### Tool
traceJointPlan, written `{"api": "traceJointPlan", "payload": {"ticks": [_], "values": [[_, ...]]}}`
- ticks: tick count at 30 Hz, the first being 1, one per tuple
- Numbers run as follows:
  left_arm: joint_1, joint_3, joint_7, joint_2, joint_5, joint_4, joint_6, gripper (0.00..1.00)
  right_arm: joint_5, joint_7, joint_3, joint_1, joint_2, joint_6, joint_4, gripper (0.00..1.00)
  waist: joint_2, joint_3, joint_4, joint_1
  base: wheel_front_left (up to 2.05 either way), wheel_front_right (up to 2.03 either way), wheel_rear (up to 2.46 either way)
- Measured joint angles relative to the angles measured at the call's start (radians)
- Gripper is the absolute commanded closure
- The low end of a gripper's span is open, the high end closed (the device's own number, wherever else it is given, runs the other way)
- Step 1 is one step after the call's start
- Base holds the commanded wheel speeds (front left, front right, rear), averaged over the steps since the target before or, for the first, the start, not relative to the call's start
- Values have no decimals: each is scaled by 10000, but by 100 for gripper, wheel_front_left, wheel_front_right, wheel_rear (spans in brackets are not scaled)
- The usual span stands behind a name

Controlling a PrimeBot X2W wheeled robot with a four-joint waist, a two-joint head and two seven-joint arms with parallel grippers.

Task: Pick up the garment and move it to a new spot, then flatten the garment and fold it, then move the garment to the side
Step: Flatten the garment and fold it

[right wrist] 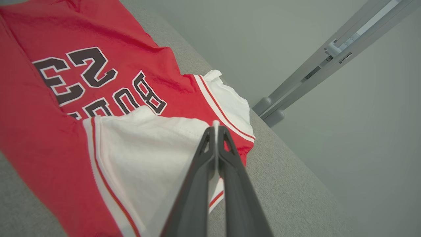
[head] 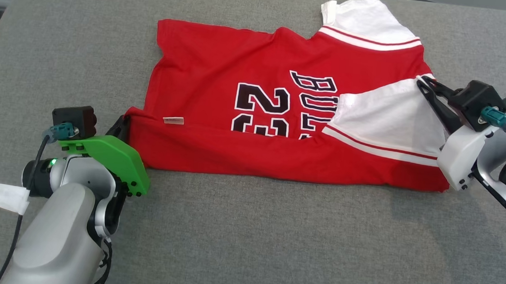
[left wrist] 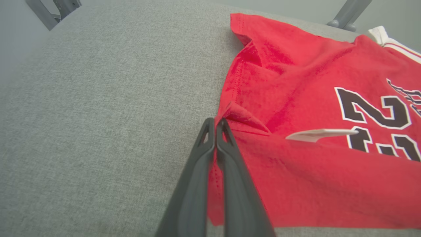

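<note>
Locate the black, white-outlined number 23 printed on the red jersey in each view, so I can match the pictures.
Head view: number 23 on the red jersey, mid-picture, lower part hidden by the folded-up near edge.
Left wrist view: at the right edge.
Right wrist view: upper left.
Shared landmark: the far white sleeve.
</note>
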Motion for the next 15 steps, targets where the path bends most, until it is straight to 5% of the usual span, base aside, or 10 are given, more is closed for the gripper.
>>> {"api": "traceJointPlan", "payload": {"ticks": [10,11,12,13,15], "values": [[-347,-58,-341,-163,-40,696,-174,97,-382,-665,439,-747,217,2,642,100,0,360,30,0,0,0,0],[-390,-81,-355,-176,-38,742,-207,63,-382,-679,500,-787,244,0,748,100,0,376,45,0,0,0,0],[-429,-96,-397,-180,-33,786,-245,11,-378,-723,539,-819,280,2,861,100,0,391,57,0,0,0,0],[-464,-111,-447,-186,-27,819,-249,0,-345,-740,539,-851,339,0,991,100,0,405,65,0,0,0,0],[-527,-151,-531,-211,-8,905,-263,0,-355,-846,652,-938,376,2,1174,65,0,420,89,0,0,0,0]]}}
